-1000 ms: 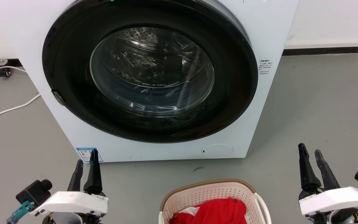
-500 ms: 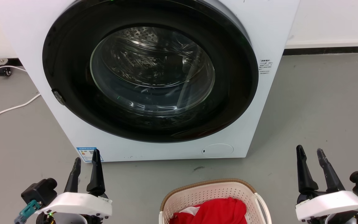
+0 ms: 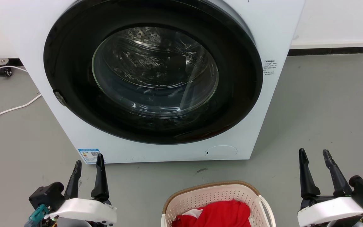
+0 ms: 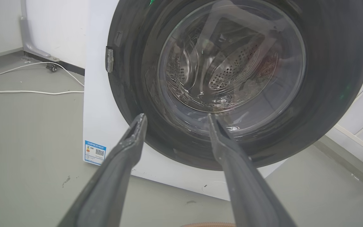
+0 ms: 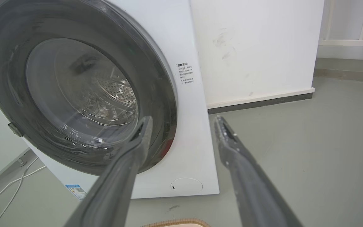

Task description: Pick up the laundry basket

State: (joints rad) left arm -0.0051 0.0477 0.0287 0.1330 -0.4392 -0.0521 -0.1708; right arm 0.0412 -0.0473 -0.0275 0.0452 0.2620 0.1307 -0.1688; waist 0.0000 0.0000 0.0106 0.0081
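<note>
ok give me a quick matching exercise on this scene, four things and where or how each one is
Things:
1. laundry basket
2. red cloth
3. washer
4. white cable

Place or state:
A. lying inside the basket
B. trailing on the floor to the left of the washer
C. standing on the floor in front of the washer
D. round glass door shut

Pairs: 1-C, 2-A, 3-D, 4-B
</note>
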